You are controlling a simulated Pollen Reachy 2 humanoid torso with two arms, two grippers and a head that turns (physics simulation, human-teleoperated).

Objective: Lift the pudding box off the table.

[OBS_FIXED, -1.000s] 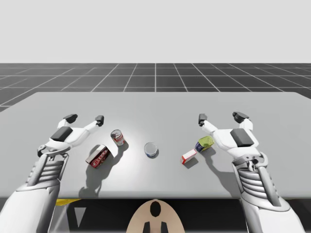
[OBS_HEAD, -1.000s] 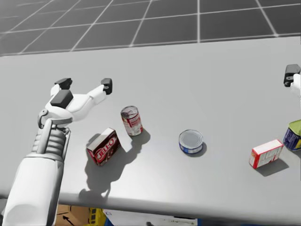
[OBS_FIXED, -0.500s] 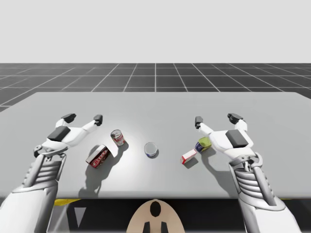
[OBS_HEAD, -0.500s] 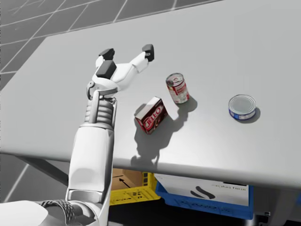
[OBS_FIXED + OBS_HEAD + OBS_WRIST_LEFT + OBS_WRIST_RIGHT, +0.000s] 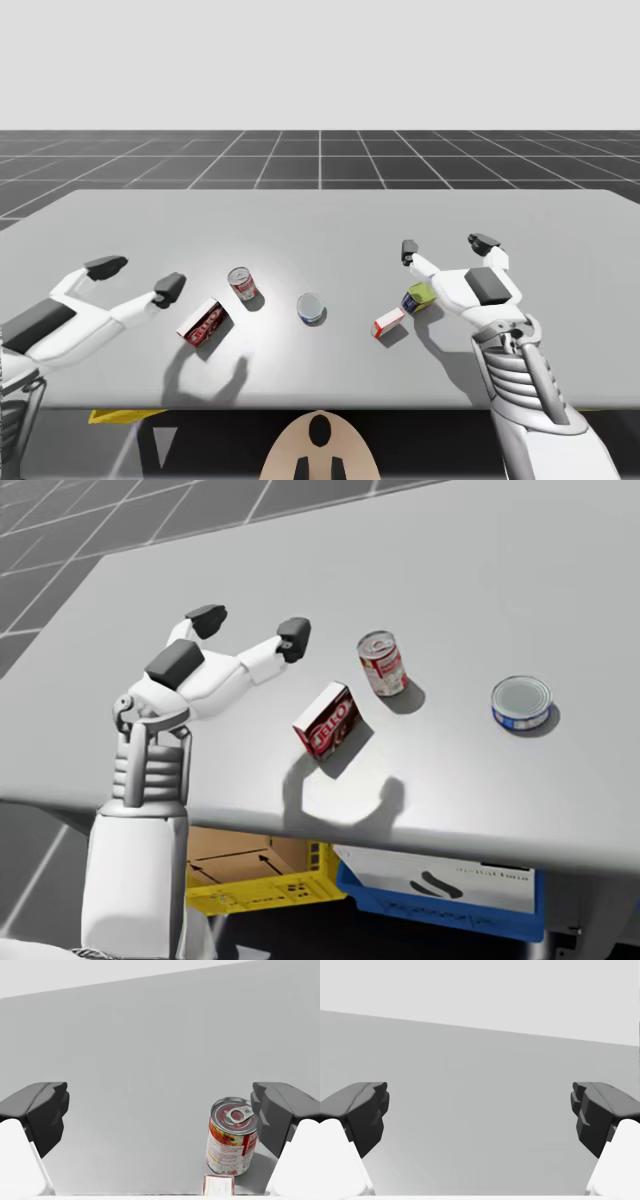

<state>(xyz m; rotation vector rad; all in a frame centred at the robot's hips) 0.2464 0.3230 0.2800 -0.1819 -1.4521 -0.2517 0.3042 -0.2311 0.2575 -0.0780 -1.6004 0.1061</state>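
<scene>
The pudding box [image 5: 203, 322] is a dark red carton standing on edge near the table's front left, also in the head view [image 5: 328, 720]. My left gripper [image 5: 138, 277] hovers open above the table, just left of the box [image 5: 250, 628]. In the left wrist view that gripper [image 5: 160, 1110] holds nothing, and one end of the box [image 5: 218, 1184] peeks out below it by one finger. My right gripper [image 5: 446, 246] stands open over the table's right side, with nothing between its fingers in the right wrist view [image 5: 480, 1110].
A red soup can [image 5: 241, 283] stands upright just beyond the box [image 5: 382, 663] [image 5: 232, 1136]. A flat blue tin [image 5: 311, 308] sits mid-table [image 5: 521, 701]. A small red-and-white box [image 5: 389, 322] and a yellow-green can [image 5: 420, 296] lie under my right hand. Crates [image 5: 260, 885] sit below the table edge.
My head has turned left and down. My left arm has drawn back toward the front left and risen, its shadow now in front of the box. My right arm shifted slightly left.
</scene>
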